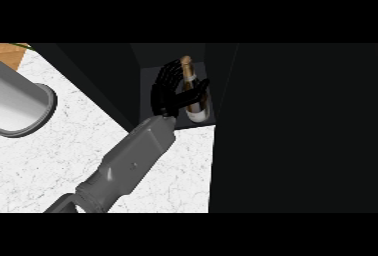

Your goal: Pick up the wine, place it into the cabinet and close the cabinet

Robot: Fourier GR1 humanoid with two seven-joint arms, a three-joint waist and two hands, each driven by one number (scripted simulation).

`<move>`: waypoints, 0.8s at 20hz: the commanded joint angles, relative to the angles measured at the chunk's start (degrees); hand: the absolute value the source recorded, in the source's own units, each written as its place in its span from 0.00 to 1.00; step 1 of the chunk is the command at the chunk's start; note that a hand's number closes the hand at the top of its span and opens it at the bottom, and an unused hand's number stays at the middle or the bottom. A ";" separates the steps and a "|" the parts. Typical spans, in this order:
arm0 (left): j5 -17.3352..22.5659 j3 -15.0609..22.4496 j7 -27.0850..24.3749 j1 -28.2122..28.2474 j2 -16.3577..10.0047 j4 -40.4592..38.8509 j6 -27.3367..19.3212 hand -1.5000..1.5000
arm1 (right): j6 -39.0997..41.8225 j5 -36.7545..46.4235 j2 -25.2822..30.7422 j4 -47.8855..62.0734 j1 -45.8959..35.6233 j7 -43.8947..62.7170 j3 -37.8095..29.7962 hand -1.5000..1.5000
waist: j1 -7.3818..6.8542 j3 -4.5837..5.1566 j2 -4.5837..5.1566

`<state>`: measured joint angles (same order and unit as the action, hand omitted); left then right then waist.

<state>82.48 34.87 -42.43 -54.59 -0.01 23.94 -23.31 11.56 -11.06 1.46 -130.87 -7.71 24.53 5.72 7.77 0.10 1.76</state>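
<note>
The left hand (167, 91) is at the dark cabinet (224, 80) opening, with its forearm crossing the white counter (59, 165) from the lower left. The thumb curls round the wine (195, 107) and the fingers lie along the bottle's left side. The wine sits inside the opening, neck pointing up. Whether its base rests on the cabinet floor cannot be determined. A grey cylinder (26, 102) lies at the counter's left edge.
</note>
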 commanded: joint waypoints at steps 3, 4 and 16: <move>4.02 1.15 -2.08 -0.63 0.01 -1.09 0.66 0.00 | -0.05 -0.36 0.46 -1.42 1.38 0.95 -0.33 0.00 | -0.54 -0.01 -0.13; 4.92 1.34 -1.58 -0.94 0.01 -1.09 -0.40 0.00 | 1.36 -2.17 1.52 -0.45 1.59 0.33 -1.81 0.00 | -0.62 -0.05 -0.09; 2.56 9.37 -2.94 -5.57 0.01 -4.85 -5.92 0.00 | -0.03 -1.29 0.57 -0.69 0.07 0.37 -1.50 0.00 | -1.11 -0.05 -0.19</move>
<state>86.27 41.64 -44.75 -58.97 0.00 19.44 -27.94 12.15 -12.00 1.77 -131.02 -6.84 24.03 5.20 7.32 0.05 1.81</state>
